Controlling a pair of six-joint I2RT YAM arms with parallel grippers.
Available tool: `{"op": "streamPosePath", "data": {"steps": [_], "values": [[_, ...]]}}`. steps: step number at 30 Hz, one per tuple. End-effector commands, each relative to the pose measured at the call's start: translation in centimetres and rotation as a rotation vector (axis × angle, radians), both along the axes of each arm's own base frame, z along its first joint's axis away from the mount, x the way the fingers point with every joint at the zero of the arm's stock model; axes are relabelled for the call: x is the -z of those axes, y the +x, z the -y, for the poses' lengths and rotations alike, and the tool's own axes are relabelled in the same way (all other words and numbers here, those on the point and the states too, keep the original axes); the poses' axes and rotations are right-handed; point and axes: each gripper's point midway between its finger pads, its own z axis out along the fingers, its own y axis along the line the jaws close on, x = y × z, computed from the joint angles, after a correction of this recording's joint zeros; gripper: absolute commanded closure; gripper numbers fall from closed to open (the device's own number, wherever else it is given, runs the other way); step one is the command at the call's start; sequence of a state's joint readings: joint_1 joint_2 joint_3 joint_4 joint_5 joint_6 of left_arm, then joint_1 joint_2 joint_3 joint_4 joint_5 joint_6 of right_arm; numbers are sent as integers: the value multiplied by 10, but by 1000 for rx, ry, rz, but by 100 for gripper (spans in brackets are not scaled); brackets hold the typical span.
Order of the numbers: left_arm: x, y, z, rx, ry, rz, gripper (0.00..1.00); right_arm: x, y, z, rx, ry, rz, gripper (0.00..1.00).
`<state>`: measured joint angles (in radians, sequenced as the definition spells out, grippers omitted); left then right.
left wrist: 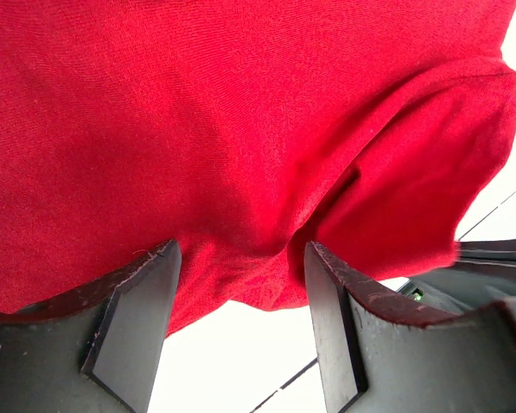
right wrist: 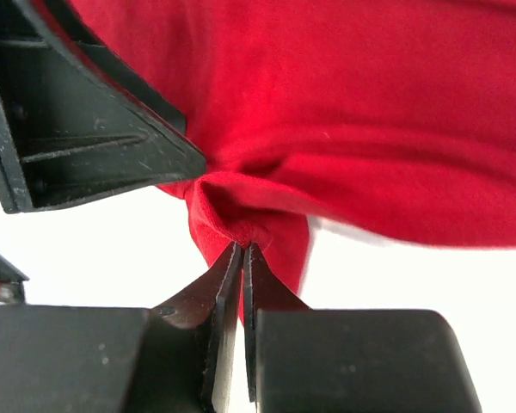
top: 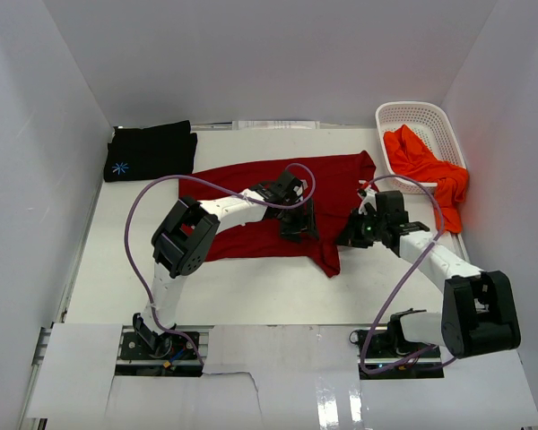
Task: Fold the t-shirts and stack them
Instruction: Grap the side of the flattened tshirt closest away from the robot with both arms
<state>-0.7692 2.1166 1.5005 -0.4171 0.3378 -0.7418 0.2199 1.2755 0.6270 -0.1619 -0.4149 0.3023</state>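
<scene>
- The right hand [right wrist: 242, 254] is clenched on a small fold at the near edge of the dark red t-shirt [right wrist: 344, 112], with the cloth pinched between its tips.
- Just beside it, the left hand [left wrist: 241, 258] is released. Its fingers stand apart over the same shirt, with a soft ridge of cloth running between them (whether they press it I cannot tell).
- The dark red t-shirt lies spread, wrinkled, across the middle of the white desk [top: 251, 296].
- At the far left corner lies the black t-shirt [top: 152, 152], folded, its blue print facing up.
- At the far right, the orange-red t-shirt [top: 426, 166] spills over the near rim of the white slotted basket [top: 412, 112].
</scene>
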Motion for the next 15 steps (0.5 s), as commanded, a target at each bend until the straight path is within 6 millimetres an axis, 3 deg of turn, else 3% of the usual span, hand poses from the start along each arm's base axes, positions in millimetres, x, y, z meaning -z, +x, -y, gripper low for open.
{"op": "streamPosePath", "data": {"steps": [1, 9, 10, 12, 14, 15], "values": [[21, -20, -15, 14, 92, -56, 29, -11, -9, 19, 104, -9, -115, 92], [-8, -5, -27, -15, 62, -30, 28, -3, -49, 50, 223, 84, -339, 92], [-19, -1, -31, -26, 51, -13, 28, -3, -52, 49, 223, 100, -348, 92], [-28, 10, -50, -74, 50, 1, 28, -7, -60, 45, 222, 168, -373, 92], [-56, 19, -68, -112, 8, 37, 28, -14, -63, 40, 219, 229, -385, 92], [-56, 28, -91, -159, 10, 29, 28, -17, -64, 42, 229, 250, -391, 92]]}}
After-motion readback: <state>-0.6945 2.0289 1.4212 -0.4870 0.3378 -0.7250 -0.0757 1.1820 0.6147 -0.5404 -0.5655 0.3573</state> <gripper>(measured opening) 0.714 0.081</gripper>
